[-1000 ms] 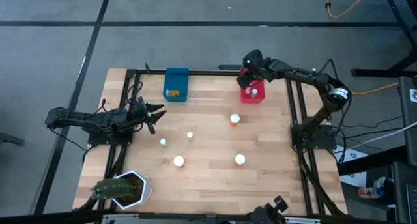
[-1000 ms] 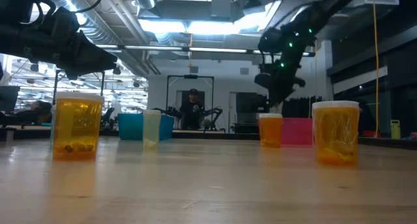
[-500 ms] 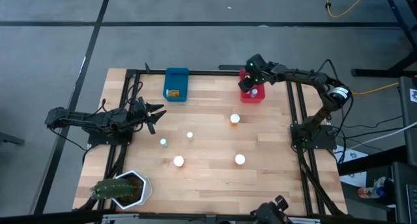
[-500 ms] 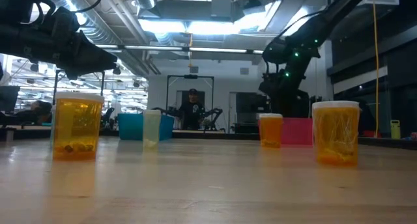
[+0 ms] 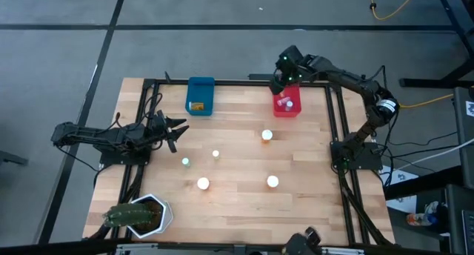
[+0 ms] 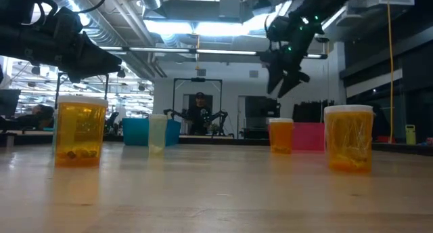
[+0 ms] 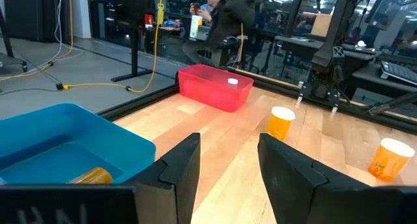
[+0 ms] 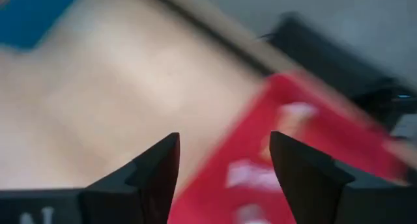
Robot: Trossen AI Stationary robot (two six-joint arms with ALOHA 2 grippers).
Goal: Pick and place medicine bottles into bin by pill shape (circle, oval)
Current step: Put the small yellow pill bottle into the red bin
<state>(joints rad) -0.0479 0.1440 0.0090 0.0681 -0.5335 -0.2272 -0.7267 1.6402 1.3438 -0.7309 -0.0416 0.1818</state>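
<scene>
Right gripper [image 5: 280, 75] hangs over the red bin's [image 5: 286, 107] upper-left edge at top centre-right of the high view, fingers spread, nothing between them. White-capped bottles [image 5: 289, 104] lie inside; the blurry wrist view hides their number. Five bottles [image 5: 267, 135] stand mid-table. Blue bin [image 5: 200, 95] holds one [image 7: 89, 176], half hidden. Left gripper [image 5: 180, 129] waits mid-left, fingers apart.
</scene>
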